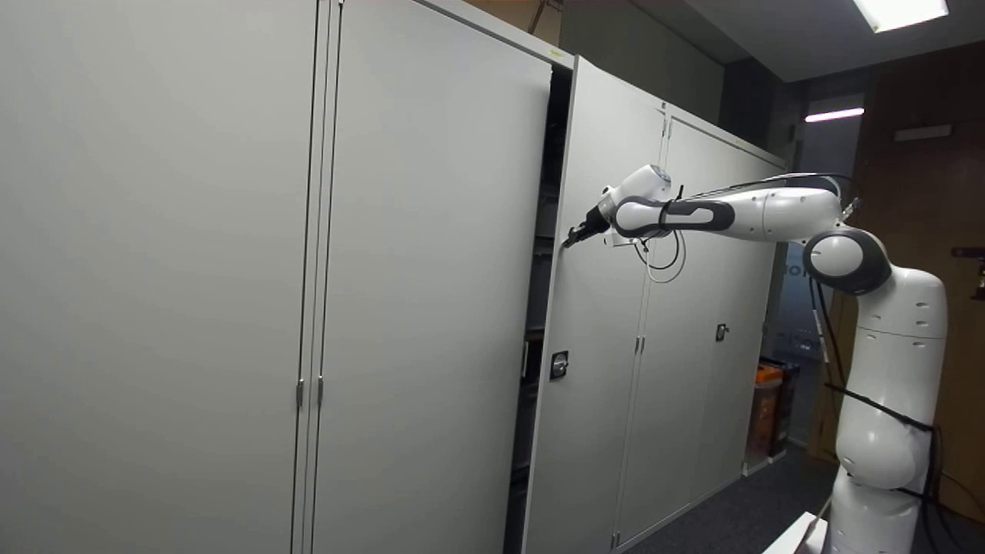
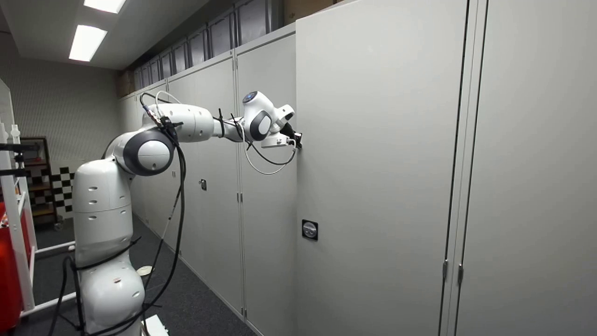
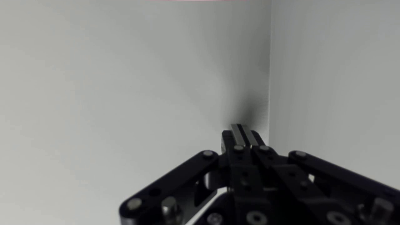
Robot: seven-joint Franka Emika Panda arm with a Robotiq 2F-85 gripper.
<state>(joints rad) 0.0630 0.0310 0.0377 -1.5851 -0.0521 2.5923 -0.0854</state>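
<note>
Your black tool, closed and empty, sat at the free edge of an ajar, tall grey metal cabinet door; sideways drift could have wedged it behind that edge.

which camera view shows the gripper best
The wrist view: there the gripper is close up and large, with both its fingers seen shut together in front of the cabinet door. Both exterior views show it only small and dark at the end of the arm, near that door's edge.
</note>
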